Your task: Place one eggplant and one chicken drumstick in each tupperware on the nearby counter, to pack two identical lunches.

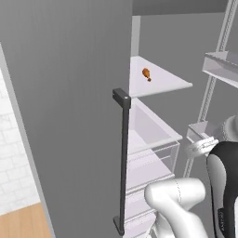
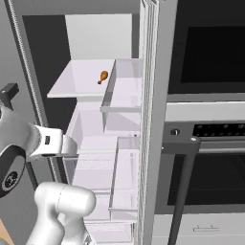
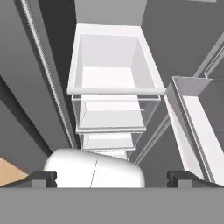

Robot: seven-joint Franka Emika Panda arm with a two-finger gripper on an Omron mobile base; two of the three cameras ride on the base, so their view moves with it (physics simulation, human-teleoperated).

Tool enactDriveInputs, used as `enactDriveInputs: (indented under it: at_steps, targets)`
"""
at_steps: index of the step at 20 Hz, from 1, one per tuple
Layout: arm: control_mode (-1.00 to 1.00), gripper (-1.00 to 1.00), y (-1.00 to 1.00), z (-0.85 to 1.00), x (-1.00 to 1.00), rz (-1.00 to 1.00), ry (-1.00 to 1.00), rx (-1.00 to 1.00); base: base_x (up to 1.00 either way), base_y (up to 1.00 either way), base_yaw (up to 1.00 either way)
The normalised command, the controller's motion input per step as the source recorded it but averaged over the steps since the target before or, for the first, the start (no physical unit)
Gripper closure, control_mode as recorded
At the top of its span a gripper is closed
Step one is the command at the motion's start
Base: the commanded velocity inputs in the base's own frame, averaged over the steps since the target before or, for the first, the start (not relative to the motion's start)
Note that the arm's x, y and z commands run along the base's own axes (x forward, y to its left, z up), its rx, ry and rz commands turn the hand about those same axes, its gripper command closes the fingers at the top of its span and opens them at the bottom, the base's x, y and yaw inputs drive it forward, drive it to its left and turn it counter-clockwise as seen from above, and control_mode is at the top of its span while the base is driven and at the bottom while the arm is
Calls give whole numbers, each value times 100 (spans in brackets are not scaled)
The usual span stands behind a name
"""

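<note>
I'm at the open fridge with the claw spread wide and empty, aimed down at the drawers. This looks like the fetch step: next I'd lift toward twelve o'clock. Far up on the shelf lies a drumstick, small, orange-brown.

A small orange-brown chicken drumstick lies alone on the flat white fridge shelf.
</note>
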Motion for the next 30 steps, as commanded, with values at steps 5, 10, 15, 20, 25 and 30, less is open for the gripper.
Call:
enactDriveInputs:
  at_steps: [5, 10, 15, 20, 25, 30]
  targets:
    - [-100, -100, 54, 89, 1, 10, -38, -15, 0, 0, 0]
    - [-100, -100, 52, 99, 62, 1, -27, -3, 0, 0, 0]
    - [-100, -100, -15, 54, 99, 0, -2, 23, 0, 0, 0]
    - [-100, -100, -30, 4, 100, -4, 15, 25, 0, 0, 0]
    - [-100, -100, 2, -12, 100, -6, 36, -3, 0, 0, 0]
    - [-100, -100, 10, -45, 98, -6, 15, -12, 0, 0, 0]
